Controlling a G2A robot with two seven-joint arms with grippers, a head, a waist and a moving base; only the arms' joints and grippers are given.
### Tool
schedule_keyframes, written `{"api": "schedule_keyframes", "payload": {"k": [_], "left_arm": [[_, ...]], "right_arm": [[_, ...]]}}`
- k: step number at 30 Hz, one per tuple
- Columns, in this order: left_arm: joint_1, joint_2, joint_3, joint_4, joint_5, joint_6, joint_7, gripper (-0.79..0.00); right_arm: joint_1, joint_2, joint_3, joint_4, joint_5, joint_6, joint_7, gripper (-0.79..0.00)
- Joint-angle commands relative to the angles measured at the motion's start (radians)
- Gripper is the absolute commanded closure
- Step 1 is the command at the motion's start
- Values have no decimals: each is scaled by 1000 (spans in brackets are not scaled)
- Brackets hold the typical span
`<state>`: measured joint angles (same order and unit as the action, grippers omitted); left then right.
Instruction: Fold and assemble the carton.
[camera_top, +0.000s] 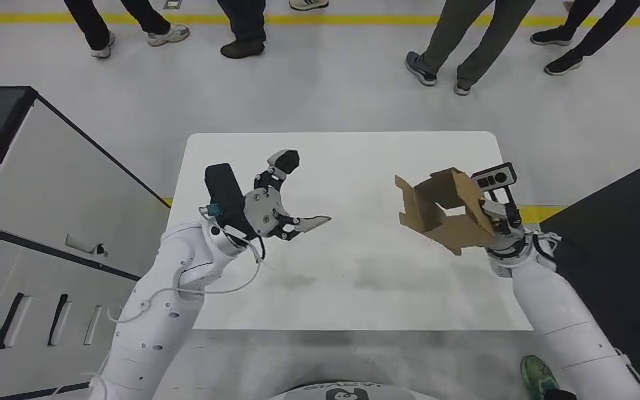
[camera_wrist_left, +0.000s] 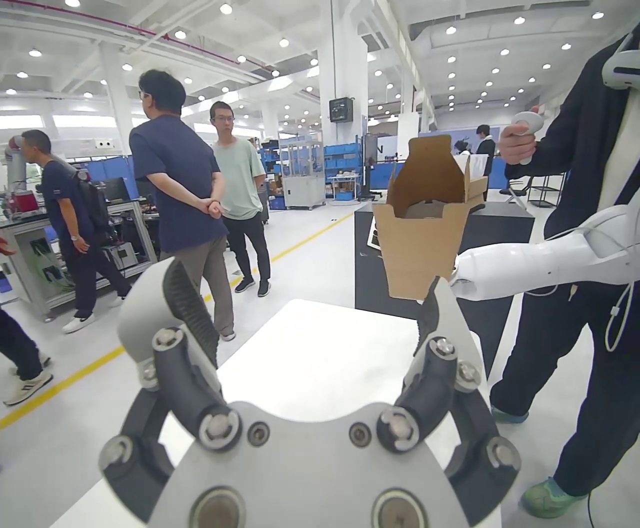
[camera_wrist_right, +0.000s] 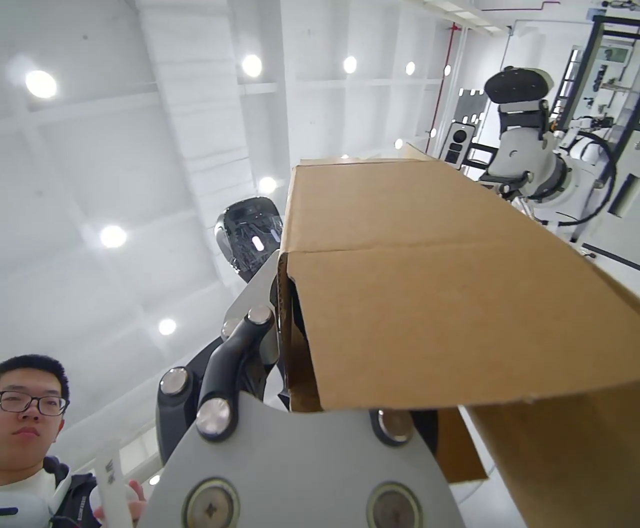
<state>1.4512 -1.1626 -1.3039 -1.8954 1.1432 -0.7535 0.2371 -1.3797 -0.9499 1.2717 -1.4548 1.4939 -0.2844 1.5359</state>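
Note:
A brown cardboard carton (camera_top: 440, 210), partly erected with its flaps standing open, is held in the air over the right part of the white table (camera_top: 350, 285). My right gripper (camera_top: 490, 218) is shut on one wall of it. In the right wrist view the carton (camera_wrist_right: 440, 310) covers one finger; the other finger (camera_wrist_right: 260, 295) lies against its edge. My left gripper (camera_top: 303, 192) hangs open over the left part of the table, well apart from the carton. Its view looks between its own fingers (camera_wrist_left: 305, 280) across the table (camera_wrist_left: 325, 360) at the carton (camera_wrist_left: 425, 235).
A grey cabinet (camera_top: 60, 180) stands off the table's left side and a black unit (camera_top: 610, 215) off its right. Several people stand on the floor beyond the far edge. A person holding a controller (camera_wrist_left: 522, 130) is close to the right side.

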Motion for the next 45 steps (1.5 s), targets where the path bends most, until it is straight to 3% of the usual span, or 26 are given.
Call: {"api": "schedule_keyframes", "payload": {"k": [1, 6, 16, 25, 33, 45], "left_arm": [[4, 0, 0, -5, -10, -1, -2, -785], [11, 2, -5, -13, -25, -7, 4, -785], [12, 2, -1, -21, -24, 2, -4, -785], [-12, 9, -12, -14, -185, -120, -43, -785], [-18, 18, -33, -15, -279, -160, -118, -785], [-9, 20, -27, -25, -310, -174, -131, -785]], "right_arm": [[12, -10, -8, 0, 6, 0, 0, 0], [40, -34, -45, -12, 39, 2, 0, 0], [37, -35, -50, -19, 26, 18, -10, 0], [41, -61, -60, -95, 110, 121, 0, 0], [59, -87, -76, -84, 93, 116, 0, 0], [36, -98, -98, -121, 52, 92, -23, 0]]}}
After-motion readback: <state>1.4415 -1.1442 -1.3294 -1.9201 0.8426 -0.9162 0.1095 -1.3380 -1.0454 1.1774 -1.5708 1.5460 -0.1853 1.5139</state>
